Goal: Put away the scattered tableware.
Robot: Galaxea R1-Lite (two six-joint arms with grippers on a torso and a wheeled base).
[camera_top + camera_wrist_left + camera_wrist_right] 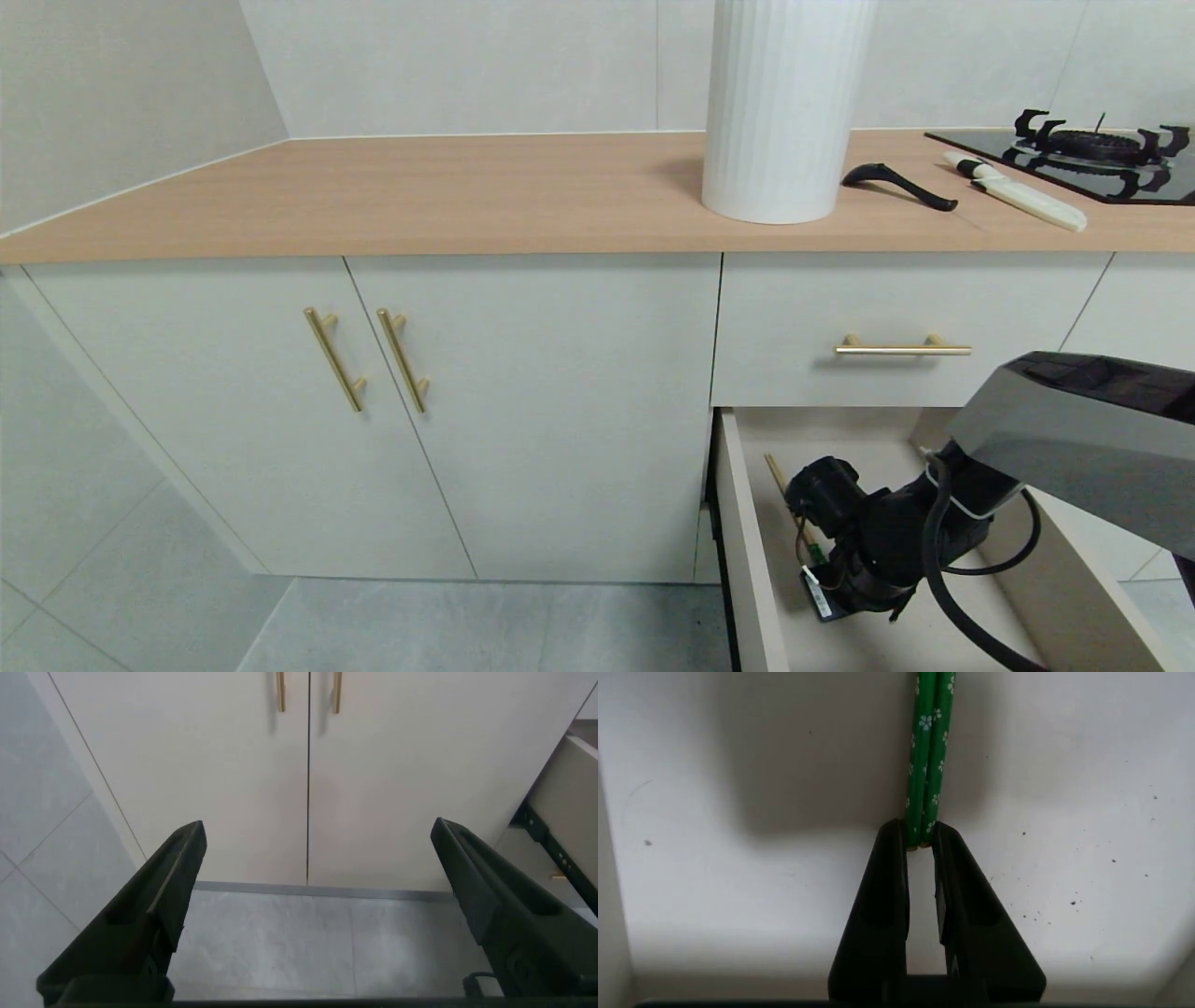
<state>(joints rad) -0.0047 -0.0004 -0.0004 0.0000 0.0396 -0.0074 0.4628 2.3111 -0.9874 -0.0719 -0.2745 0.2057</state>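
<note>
A pair of green chopsticks (928, 747) with small white prints lies on the pale floor of the open drawer (742, 541). My right gripper (921, 840) is down inside the drawer, shut on the near ends of the chopsticks. From the head view the chopsticks (780, 478) run along the drawer's left wall, partly hidden by the right gripper (817, 560). On the wooden countertop (420, 196) lie a black spoon (898, 184) and a white knife (1027, 201). My left gripper (318, 845) hangs open and holds nothing, low before the cabinet doors (308, 765).
A tall white ribbed container (784, 112) stands on the counter beside the spoon. A black gas hob (1102, 154) is at the far right. Above the open drawer is a shut drawer with a brass handle (903, 349). Grey tiled floor (280, 943) lies below.
</note>
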